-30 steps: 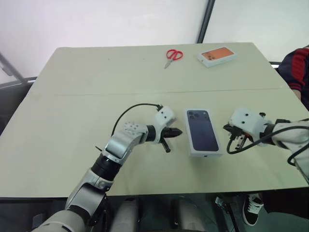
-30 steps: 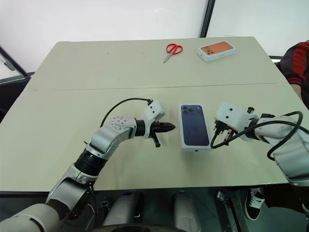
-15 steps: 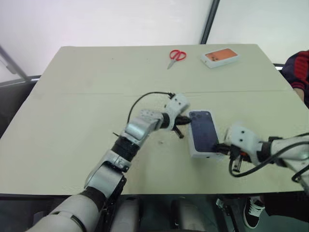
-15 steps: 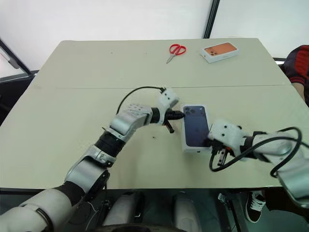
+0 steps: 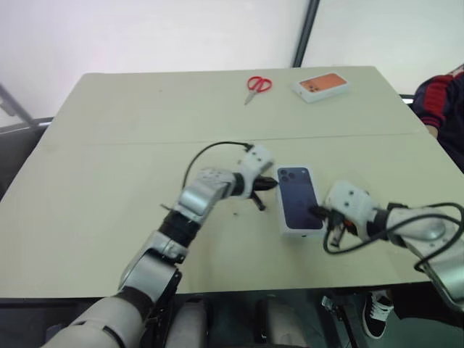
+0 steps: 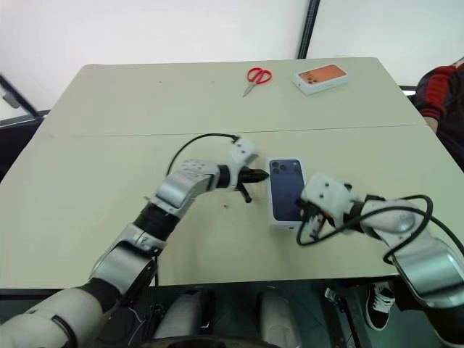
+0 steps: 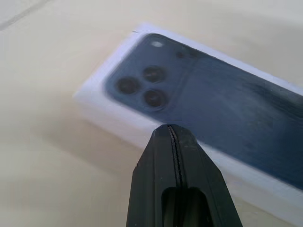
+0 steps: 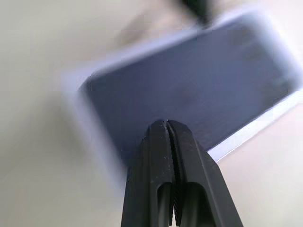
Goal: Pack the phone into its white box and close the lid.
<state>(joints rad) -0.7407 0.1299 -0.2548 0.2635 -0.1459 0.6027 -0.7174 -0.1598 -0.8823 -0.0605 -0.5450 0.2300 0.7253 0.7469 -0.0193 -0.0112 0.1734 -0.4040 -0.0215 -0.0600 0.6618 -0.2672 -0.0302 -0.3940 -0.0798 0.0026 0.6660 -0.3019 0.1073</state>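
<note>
Phone (image 5: pixel 299 199) lies camera side up in the white box (image 5: pixel 287 230), centre-right of the head views, on the table (image 5: pixel 109 181). Left gripper (image 5: pixel 270 184) has its fingers pressed together, tip at the box's left edge near the camera cluster. Right gripper (image 5: pixel 317 212) is likewise pinched together, tip over the phone's right side. Scissors (image 5: pixel 254 85) and the orange-printed box (image 5: pixel 321 85) sit at the top.
</note>
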